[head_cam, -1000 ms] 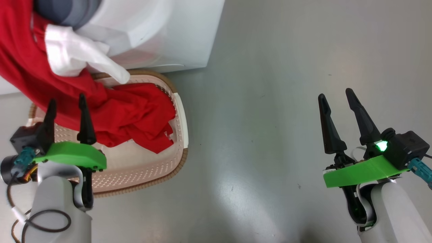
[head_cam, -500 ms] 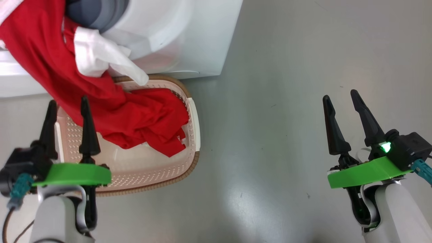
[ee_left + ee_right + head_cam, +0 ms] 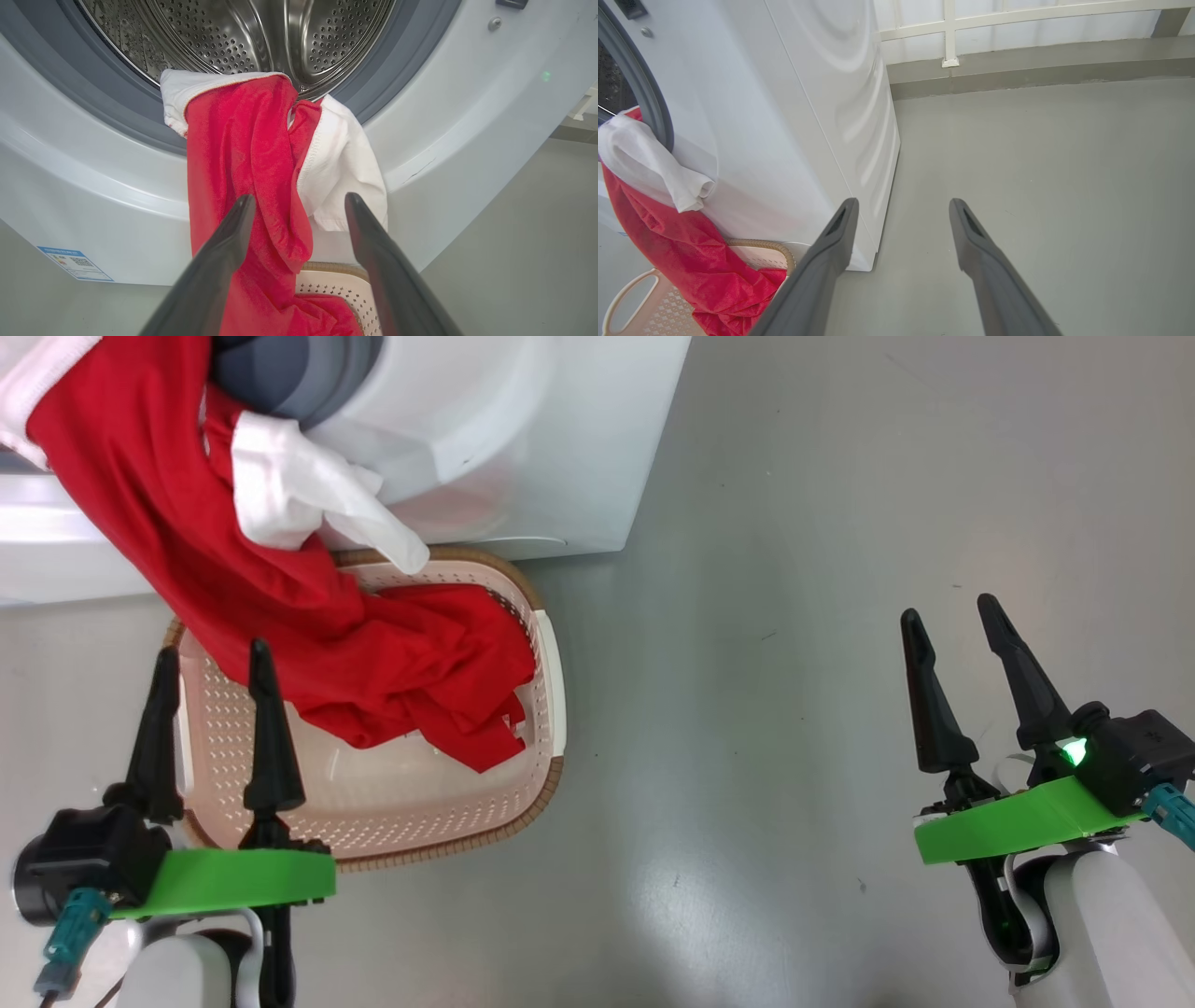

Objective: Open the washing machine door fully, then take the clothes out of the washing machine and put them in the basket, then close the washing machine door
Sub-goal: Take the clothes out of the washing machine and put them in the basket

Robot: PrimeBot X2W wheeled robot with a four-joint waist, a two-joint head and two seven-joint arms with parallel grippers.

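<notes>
Clothes (image 3: 392,663) are hanging out of the washing machine (image 3: 560,429), their lower end lying in the basket (image 3: 551,681). My left gripper (image 3: 213,650) and right gripper (image 3: 948,609) are gaping wide, holding nothing. I'm judging a high pinch on the draped fold, pulled downward, best.

I can't read the small blue label (image 3: 74,263) on the washing machine (image 3: 93,186), it's too tiny. The clothes (image 3: 243,163) cover much of the basket (image 3: 334,287), and the frame's top edge cuts off the drum (image 3: 261,32).
</notes>
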